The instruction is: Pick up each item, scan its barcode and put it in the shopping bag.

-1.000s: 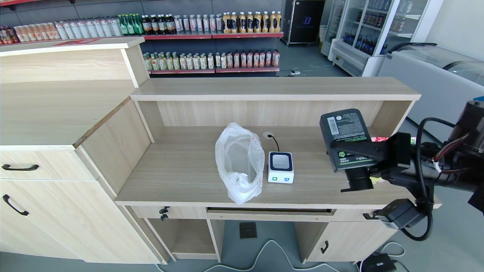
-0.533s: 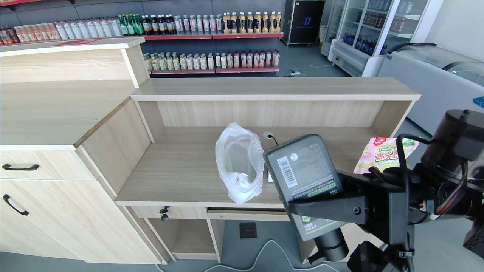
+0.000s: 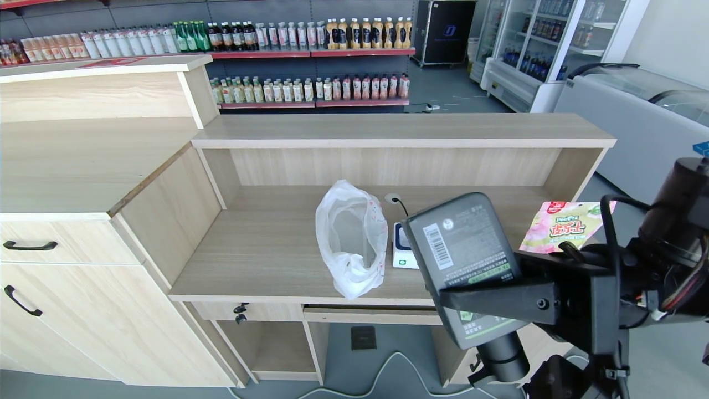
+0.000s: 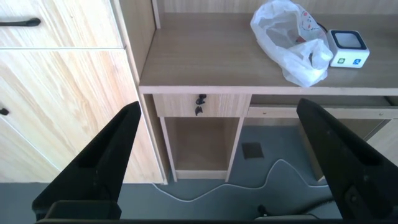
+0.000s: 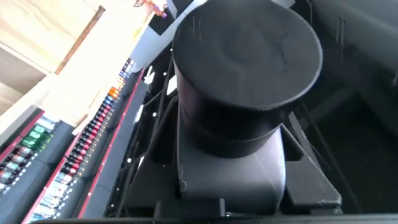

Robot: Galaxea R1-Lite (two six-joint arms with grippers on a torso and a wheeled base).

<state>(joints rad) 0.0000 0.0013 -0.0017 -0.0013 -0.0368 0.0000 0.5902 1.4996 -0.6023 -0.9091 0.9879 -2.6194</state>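
Item: dark capped bottle [image 3: 460, 244], lower right of your head view, barcode facing up, pinched by right gripper [image 3: 487, 293] beside scanner [image 3: 403, 249] and shopping bag [image 3: 352, 238]; left gripper [image 4: 219, 106] jaws spread, empty.

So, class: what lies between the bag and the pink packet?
Head view: the white scanner, partly hidden by the held dark bottle.

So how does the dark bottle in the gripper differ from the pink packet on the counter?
The dark bottle is grey-black with its barcode showing; the pink packet shows a colourful printed face. The dark bottle is held in the air by the right gripper; the pink packet stands on the counter. Both are outside the shopping bag.
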